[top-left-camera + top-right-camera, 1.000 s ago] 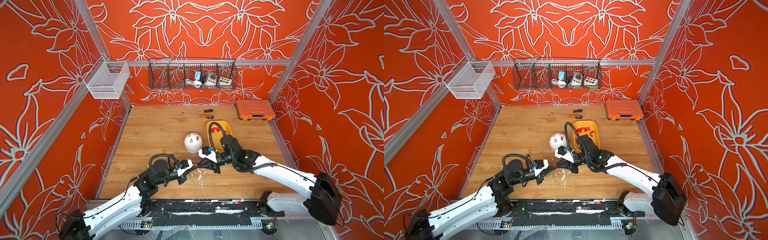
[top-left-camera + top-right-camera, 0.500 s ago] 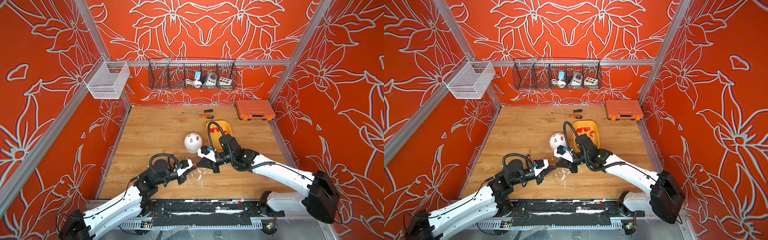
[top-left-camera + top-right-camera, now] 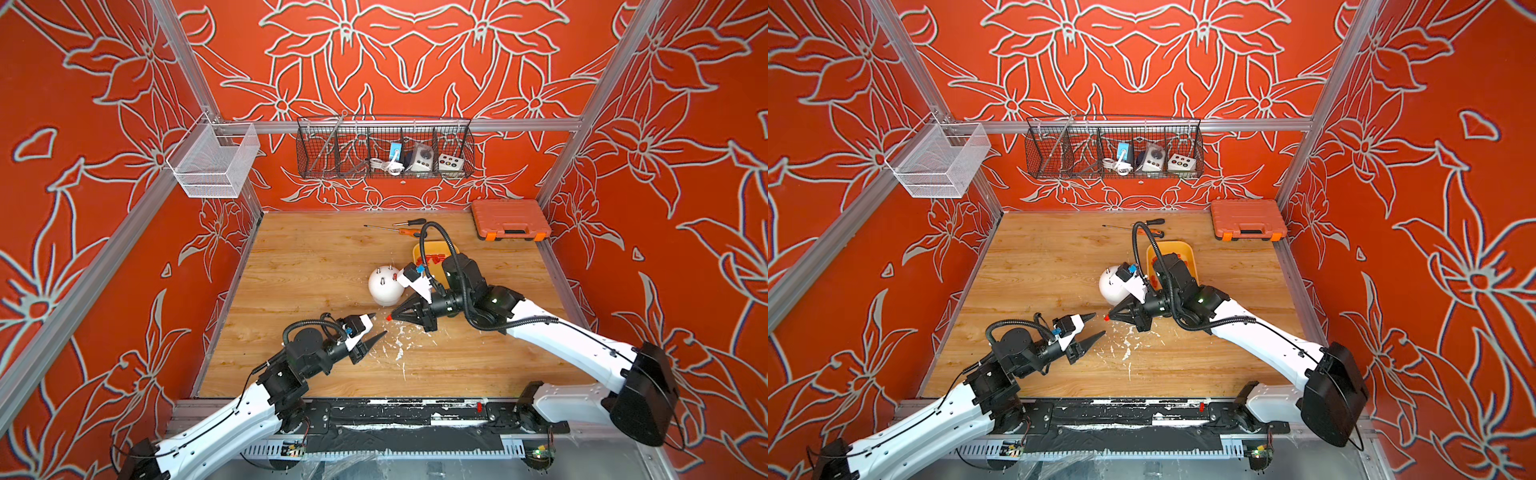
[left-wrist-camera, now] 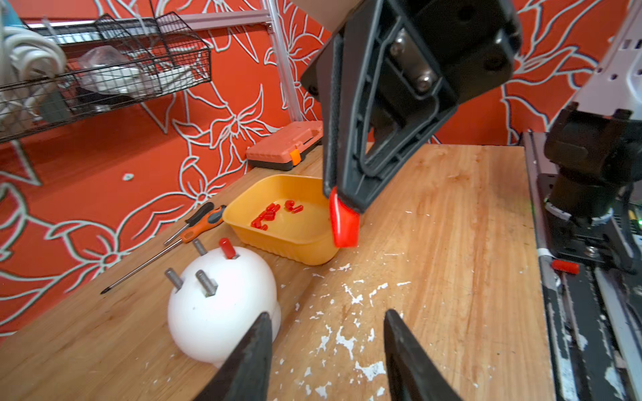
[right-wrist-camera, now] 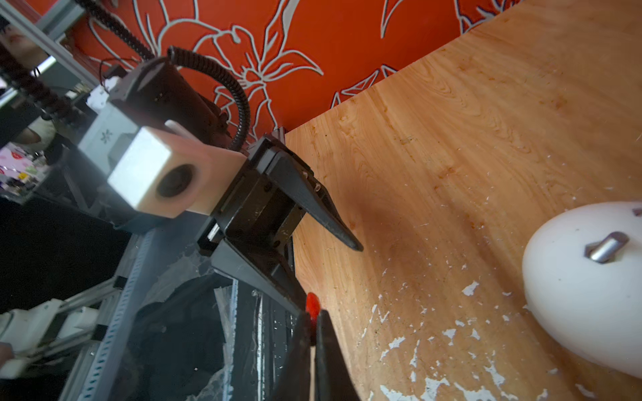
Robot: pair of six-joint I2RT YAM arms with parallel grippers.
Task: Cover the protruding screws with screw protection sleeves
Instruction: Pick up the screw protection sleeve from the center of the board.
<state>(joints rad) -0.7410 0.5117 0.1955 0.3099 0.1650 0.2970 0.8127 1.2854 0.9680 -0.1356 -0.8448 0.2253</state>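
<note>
red plastic sleeve (image 4: 342, 222), likely light, soft and slippery, is pinched by one end in the clamped right gripper (image 3: 392, 317), while the left gripper (image 3: 380, 323) has its jaws parted, holding nothing.

In a top view, the yellow tray (image 3: 1187, 250) and the white dome (image 3: 1108, 291) are partly hidden by the right arm (image 3: 1246, 328). In the right wrist view, the white dome and one protruding screw (image 5: 638, 211) are cut off by the picture's edge, and the red sleeve (image 5: 312, 302) sticks out past the right gripper's (image 5: 314, 314) fingertips.
</note>
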